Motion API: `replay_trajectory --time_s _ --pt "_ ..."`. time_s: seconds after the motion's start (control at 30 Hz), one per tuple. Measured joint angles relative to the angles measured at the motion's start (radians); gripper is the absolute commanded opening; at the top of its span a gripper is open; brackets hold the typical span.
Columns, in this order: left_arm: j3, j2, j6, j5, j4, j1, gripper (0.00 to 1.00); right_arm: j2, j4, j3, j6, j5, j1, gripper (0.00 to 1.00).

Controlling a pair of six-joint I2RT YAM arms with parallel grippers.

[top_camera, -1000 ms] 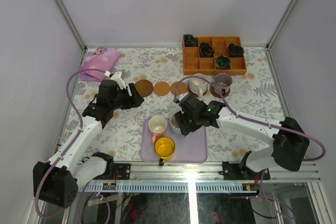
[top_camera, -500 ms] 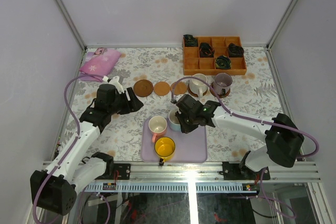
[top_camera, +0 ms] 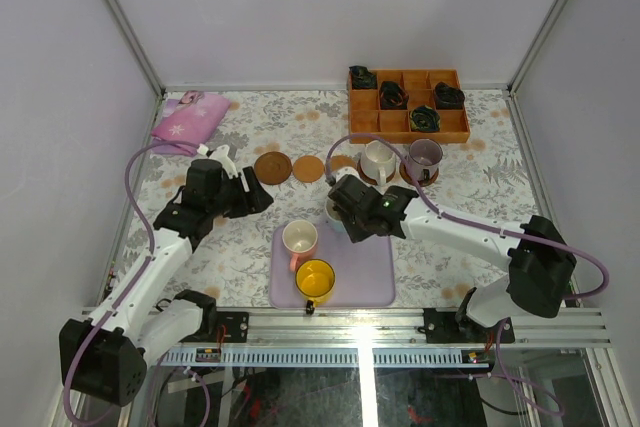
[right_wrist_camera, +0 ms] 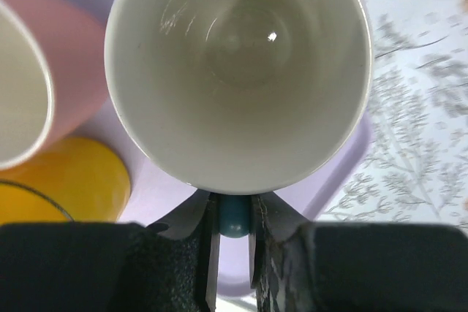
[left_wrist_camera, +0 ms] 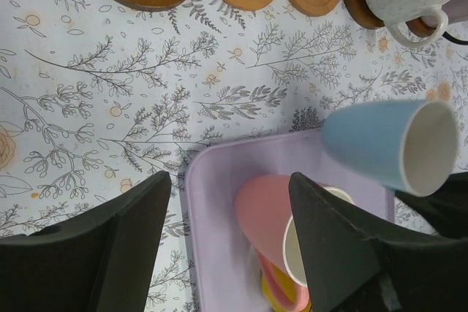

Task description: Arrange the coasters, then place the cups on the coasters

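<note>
Lifted since a second ago: the light blue cup (left_wrist_camera: 380, 144), now clear of the lavender tray (top_camera: 372, 282).
Yellow cup (top_camera: 314, 280) and pink-handled cup (top_camera: 299, 239) sit on the tray. Right end effector (right_wrist_camera: 234, 217) pinches the blue cup's handle, tilting it over the tray's far edge. Left end effector (top_camera: 255, 192) hangs open to its left. Farther off lie three bare coasters (top_camera: 272, 166), then the white cup (top_camera: 377, 159) and purple cup (top_camera: 424, 155), each on a coaster.

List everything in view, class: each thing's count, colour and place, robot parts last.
coasters: five, brown, row mid-table, two under cups.
cups: five; cream-white and purple on coasters; pink and yellow on tray; light blue in right fingers.
tray: one, lavender, near edge.
compartment box: one, orange-brown, far right.
dark items: four, black, in box.
pouch: one, pink, far left.
table: one, floral top.
left fingers: black, open, empty.
right fingers: black, shut on light blue cup's handle.
</note>
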Motion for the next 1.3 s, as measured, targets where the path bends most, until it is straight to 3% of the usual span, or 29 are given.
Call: replay_trajectory --time_s 0.4,0.8,1.3 --pt "0.024 0.051 0.018 -0.018 0.031 0.000 0.66 0.091 0.126 0.130 -0.031 0.294 -0.021 0.00" --pt "0.039 0.114 0.037 -0.018 0.078 0.000 0.66 0.291 0.235 0.239 -0.082 0.255 -0.184 0.00" --pt "0.041 0.126 0.039 -0.018 0.088 0.000 0.67 0.402 0.196 0.401 -0.086 0.166 -0.229 0.00"
